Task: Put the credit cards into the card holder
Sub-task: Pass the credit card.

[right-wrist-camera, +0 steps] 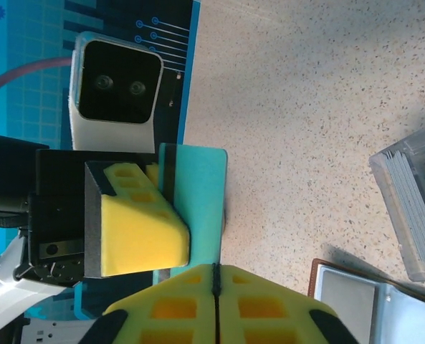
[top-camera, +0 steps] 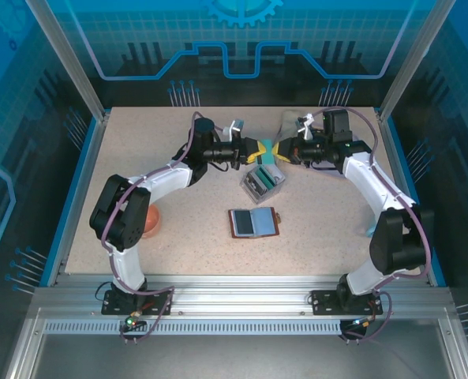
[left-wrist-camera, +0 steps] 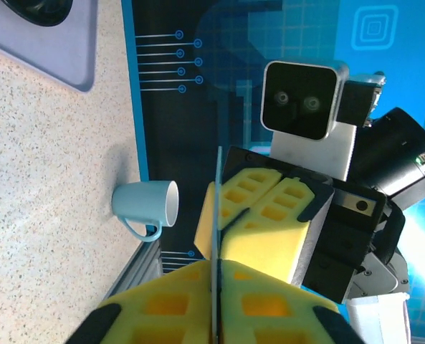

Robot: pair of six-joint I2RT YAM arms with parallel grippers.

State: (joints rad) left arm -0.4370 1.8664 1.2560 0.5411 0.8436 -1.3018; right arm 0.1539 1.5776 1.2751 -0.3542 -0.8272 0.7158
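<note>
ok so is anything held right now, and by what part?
A teal credit card, held by the left arm only: the left gripper has its jaws shut on one edge, and the right gripper has its jaws shut on nothing.

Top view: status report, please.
Right claw shut but empty, left claw shut on one teal card, held aloft near tray. Holder lies open, facing up. Nothing blocking it.

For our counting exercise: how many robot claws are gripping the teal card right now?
1. The left claw holds the teal card from the left, the right claw is shut but empty; they meet by the clear tray of cards.
</note>
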